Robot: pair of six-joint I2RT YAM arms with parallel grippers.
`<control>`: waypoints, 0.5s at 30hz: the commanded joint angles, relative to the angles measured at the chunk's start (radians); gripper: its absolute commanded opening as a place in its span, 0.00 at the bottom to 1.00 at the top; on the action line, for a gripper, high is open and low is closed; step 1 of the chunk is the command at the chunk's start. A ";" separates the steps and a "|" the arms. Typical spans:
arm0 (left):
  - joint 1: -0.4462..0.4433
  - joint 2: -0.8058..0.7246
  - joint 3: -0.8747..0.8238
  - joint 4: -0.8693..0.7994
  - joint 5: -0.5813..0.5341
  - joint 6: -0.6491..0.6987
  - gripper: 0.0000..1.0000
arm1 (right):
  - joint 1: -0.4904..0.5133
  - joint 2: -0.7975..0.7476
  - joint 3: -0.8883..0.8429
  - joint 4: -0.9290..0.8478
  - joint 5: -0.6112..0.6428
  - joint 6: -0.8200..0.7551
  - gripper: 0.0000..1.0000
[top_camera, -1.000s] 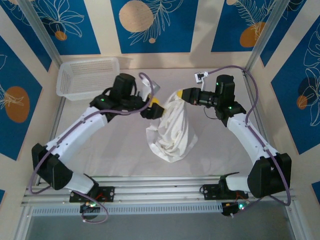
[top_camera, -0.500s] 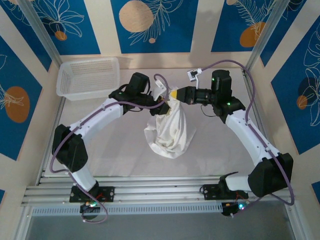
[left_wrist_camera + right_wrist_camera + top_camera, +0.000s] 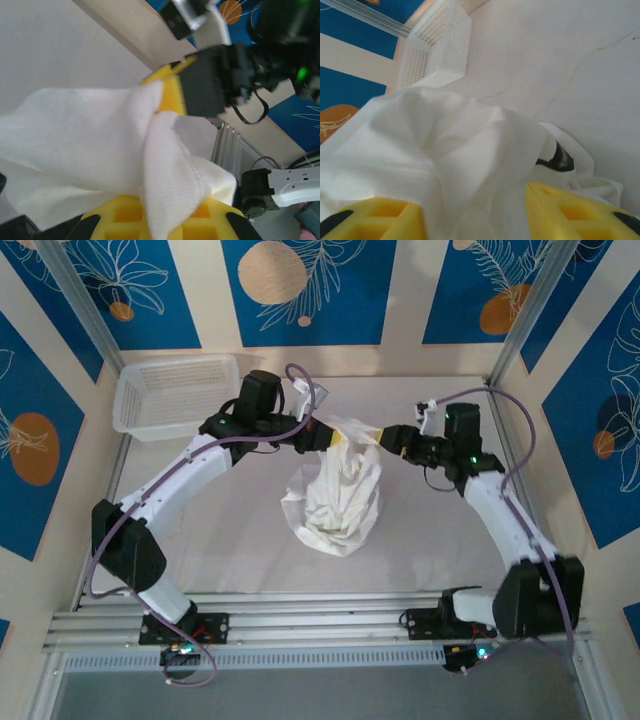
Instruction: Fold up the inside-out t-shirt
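Note:
The white t-shirt hangs bunched, its lower part resting on the table and its top edge stretched between my two grippers. My left gripper is shut on the top edge, and cloth spills out over its closed yellow fingers. My right gripper is at the other end of that edge, also visible from the left wrist. Its yellow fingers stand apart. The shirt runs through the gap and drapes over the left one, not pinched.
A white mesh basket stands at the back left corner, also in the right wrist view. The pale table surface spreads around the shirt. Metal frame posts and blue patterned walls close in the sides.
My right gripper has drawn away to the right from the left one, and the shirt's top edge now spans between them. The left gripper shifted slightly back and right.

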 commanded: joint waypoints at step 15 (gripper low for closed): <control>0.046 -0.073 0.050 0.040 -0.019 -0.127 0.00 | 0.292 -0.051 -0.239 0.278 0.408 -0.002 0.63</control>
